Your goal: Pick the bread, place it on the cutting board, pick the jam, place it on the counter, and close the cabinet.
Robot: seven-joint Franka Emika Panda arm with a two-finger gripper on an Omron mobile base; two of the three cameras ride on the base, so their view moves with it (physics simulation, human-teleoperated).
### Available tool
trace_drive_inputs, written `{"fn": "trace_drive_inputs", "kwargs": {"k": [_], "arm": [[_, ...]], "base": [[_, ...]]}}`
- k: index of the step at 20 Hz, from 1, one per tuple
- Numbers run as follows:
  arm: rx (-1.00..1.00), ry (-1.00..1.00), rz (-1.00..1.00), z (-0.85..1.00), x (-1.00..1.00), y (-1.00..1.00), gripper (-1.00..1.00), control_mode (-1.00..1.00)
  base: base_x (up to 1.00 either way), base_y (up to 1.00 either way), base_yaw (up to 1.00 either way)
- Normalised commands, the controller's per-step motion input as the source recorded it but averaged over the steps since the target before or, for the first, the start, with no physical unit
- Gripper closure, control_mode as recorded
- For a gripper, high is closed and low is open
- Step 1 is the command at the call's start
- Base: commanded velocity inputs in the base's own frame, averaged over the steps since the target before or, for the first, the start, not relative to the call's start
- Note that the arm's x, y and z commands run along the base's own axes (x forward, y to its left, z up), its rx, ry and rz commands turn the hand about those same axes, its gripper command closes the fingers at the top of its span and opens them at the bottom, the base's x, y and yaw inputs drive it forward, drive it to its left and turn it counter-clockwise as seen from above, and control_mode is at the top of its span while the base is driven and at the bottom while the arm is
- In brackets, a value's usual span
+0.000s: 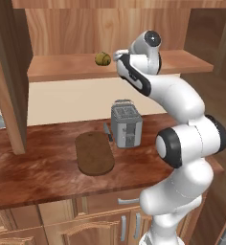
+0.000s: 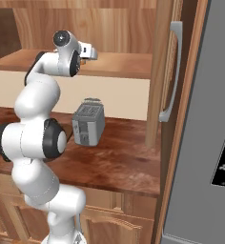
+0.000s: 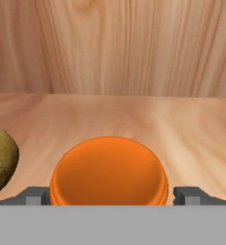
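The jam (image 3: 109,170), an orange jar seen from above its lid, stands on the cabinet shelf (image 3: 182,124) between my two fingertips (image 3: 37,195). My gripper (image 3: 112,196) is open, one finger on each side of the jar and close to it. The bread (image 3: 0,160), an olive-yellow lumpy ball, rests on the same shelf just left of the jar. From the left base camera the bread (image 1: 103,59) lies beside my gripper (image 1: 118,56), which reaches into the open cabinet (image 1: 9,72). The dark oval cutting board (image 1: 94,153) lies on the counter (image 1: 33,174) below.
A grey toaster (image 1: 126,125) stands on the counter right of the board, with a knife (image 1: 107,132) between them. The open right cabinet door (image 2: 163,71) with its long grey handle (image 2: 174,71) hangs near the grey fridge (image 2: 205,143). The left door juts over the counter.
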Motion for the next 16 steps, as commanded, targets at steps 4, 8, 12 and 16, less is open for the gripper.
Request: {"fn": "trace_drive_inputs", "kwargs": {"k": [4,8,12,16], "arm": [[0.00,0.00,0.00,0.00,0.21,0.00,-1.00,-1.00],[0.00,0.00,0.00,0.00,0.18,0.00,-1.00,-1.00],[0.00,0.00,0.00,0.00,0.05,0.00,-1.00,-1.00],[0.00,0.00,0.00,0.00,0.00,0.00,1.00,-1.00]], "base": [[0.00,0.00,0.00],[0.00,0.00,0.00],[0.00,0.00,0.00],[0.00,0.00,0.00]]}}
